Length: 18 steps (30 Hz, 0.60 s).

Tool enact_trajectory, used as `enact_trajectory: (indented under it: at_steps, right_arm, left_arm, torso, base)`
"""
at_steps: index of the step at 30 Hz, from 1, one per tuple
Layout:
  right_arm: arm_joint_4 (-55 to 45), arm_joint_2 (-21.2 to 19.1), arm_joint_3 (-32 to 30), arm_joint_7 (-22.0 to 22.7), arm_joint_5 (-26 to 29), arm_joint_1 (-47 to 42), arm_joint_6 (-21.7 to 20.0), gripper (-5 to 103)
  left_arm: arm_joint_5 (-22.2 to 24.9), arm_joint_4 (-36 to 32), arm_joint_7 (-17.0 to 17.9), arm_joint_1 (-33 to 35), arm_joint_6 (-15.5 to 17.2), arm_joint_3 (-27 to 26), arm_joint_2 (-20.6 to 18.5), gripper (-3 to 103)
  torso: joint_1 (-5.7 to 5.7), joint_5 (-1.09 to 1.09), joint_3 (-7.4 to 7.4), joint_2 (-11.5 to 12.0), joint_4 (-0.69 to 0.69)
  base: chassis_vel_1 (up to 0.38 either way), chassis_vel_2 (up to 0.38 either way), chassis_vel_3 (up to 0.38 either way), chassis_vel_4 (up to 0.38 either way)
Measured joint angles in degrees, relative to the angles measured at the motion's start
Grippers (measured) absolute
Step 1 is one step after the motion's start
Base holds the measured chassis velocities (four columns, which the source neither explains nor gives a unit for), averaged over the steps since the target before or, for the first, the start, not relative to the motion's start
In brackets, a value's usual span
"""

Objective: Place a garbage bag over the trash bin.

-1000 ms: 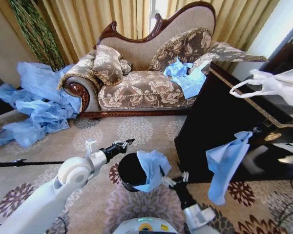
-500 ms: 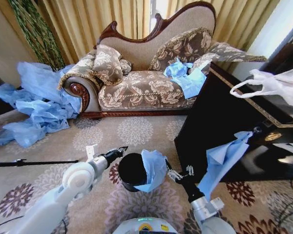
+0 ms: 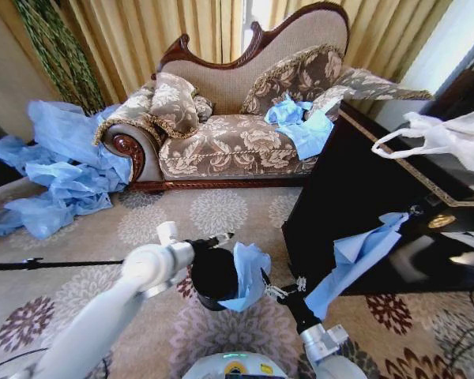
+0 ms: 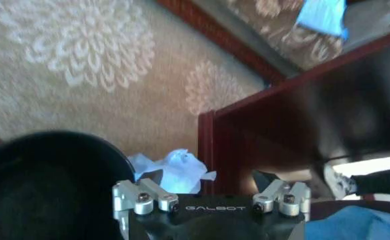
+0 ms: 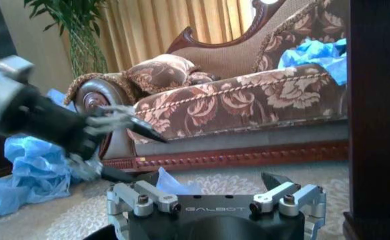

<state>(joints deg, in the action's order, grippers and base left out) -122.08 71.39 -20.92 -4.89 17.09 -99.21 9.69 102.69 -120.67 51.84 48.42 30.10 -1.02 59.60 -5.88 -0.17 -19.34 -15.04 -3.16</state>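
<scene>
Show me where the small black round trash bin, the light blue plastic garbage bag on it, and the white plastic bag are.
small black round trash bin [image 3: 213,276]: head view, dark inside wall.
light blue plastic garbage bag [image 3: 251,272]: head view, crumpled middle.
white plastic bag [image 3: 458,142]: head view, bunched body.

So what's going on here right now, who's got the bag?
The light blue bag is draped over the right side of the black bin's rim, not spread around it. The left pincer reaches in over the bin's far rim, fingers open in its wrist view, beside the bag. The right pincer sits open, low beside the bag on the bin's right, gripping nothing. Most of the rim is uncovered.
</scene>
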Motion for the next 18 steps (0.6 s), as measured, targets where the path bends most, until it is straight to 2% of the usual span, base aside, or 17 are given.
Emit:
enact_trajectory:
  at_steps: [1, 4, 9, 10, 12, 14, 15, 18]
  right_arm:
    - [0.0, 0.0, 0.0, 0.0, 0.0, 0.0, 0.0, 100]
    - [0.6, 0.2, -0.9, 0.0, 0.0, -0.1, 0.4, 100]
    - [1.3, 0.4, -2.0, 0.0, 0.2, -0.3, 0.7, 100]
    - [1.5, 0.5, -2.4, 0.0, 0.3, -0.3, 0.8, 100]
    - [1.9, 0.6, -3.2, -0.1, 0.6, -0.2, 1.2, 100]
    - [2.0, 0.6, -3.4, -0.2, 0.8, -0.2, 1.3, 100]
    - [2.1, 0.7, -3.7, -0.4, 0.9, -0.2, 1.4, 100]
    - [2.3, 0.7, -4.2, -0.8, 1.0, 0.0, 1.6, 100]
  left_arm:
    - [0.0, 0.0, 0.0, 0.0, 0.0, 0.0, 0.0, 94]
    - [-3.6, 6.4, 1.5, -4.0, -0.5, 4.8, 5.7, 100]
    - [-5.8, 9.4, 4.3, -6.1, -1.0, 7.2, 8.4, 100]
    - [-6.1, 9.8, 5.1, -6.4, -1.0, 7.8, 8.6, 103]
    - [-6.6, 10.8, 6.8, -6.8, -1.1, 8.7, 8.7, 97]
    - [-6.6, 11.4, 7.4, -6.9, -0.8, 9.0, 8.7, 97]
    - [-6.7, 12.3, 8.6, -7.1, 0.1, 9.7, 8.7, 89]
    - [-7.6, 13.4, 9.9, -7.3, 0.9, 11.0, 8.7, 85]
  torso:
    - [0.0, 0.0, 0.0, 0.0, 0.0]
    - [0.0, -0.02, 0.0, 0.0, -0.02]
    - [0.0, -0.02, 0.0, 0.0, -0.02]
    - [0.0, -0.01, 0.0, 0.0, 0.0]
    - [0.0, -0.02, 0.0, 0.0, 0.01]
    - [0.0, -0.02, 0.0, 0.0, 0.0]
    - [0.0, -0.02, 0.0, 0.0, 0.01]
    - [0.0, -0.03, 0.0, 0.0, 0.0]
  base:
    - [0.0, 0.0, 0.0, 0.0]
    - [0.0, 0.0, 0.0, 0.0]
    - [0.0, 0.0, 0.0, 0.0]
    - [0.0, 0.0, 0.0, 0.0]
    - [0.0, 0.0, 0.0, 0.0]
    - [0.0, 0.0, 0.0, 0.0]
    - [0.0, 0.0, 0.0, 0.0]
    - [0.0, 0.0, 0.0, 0.0]
